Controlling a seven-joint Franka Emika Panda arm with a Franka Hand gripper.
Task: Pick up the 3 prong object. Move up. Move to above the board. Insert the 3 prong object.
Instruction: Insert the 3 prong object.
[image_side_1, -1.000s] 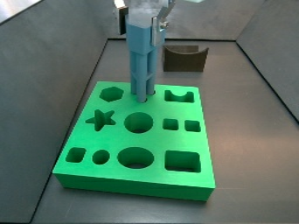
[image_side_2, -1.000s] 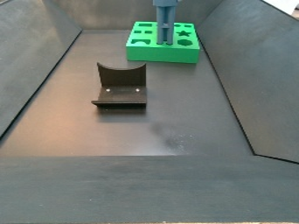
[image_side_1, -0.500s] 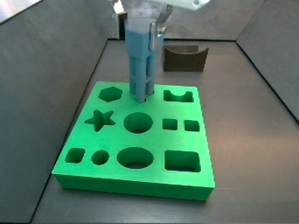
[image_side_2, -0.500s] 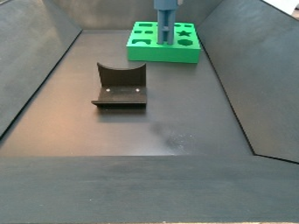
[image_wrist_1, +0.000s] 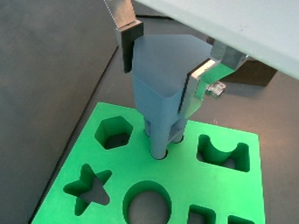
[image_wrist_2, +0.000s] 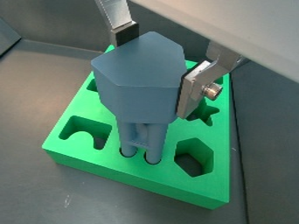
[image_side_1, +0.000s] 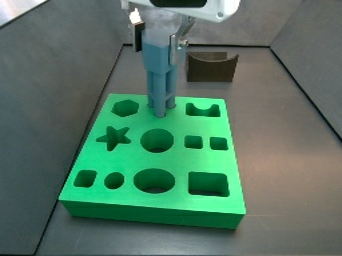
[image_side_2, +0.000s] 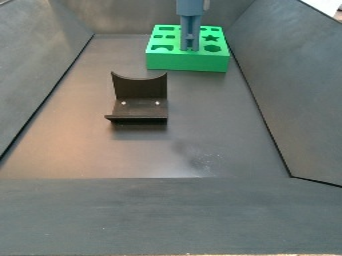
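Observation:
The light blue 3 prong object (image_side_1: 162, 75) stands upright on the green board (image_side_1: 154, 208), its prongs down in the three small holes between the hexagon and the notched cut-out. Both wrist views show its blocky head (image_wrist_1: 163, 70) (image_wrist_2: 135, 87) and the prongs entering the board (image_wrist_1: 187, 172) (image_wrist_2: 117, 171). My gripper (image_side_1: 160, 40) sits around the head, with the jaws closed. In a side view the object (image_side_2: 191, 30), the board (image_side_2: 181, 62) and the gripper (image_side_2: 193, 8) are far off.
A dark brown block with a curved notch (image_side_2: 136, 98) lies on the dark floor away from the board; it shows behind the board in a side view (image_side_1: 211, 65). Sloping grey walls enclose the floor on all sides.
The gripper fingers are still around the object's head. The object stays upright in the board's three holes and has moved down deeper into them.

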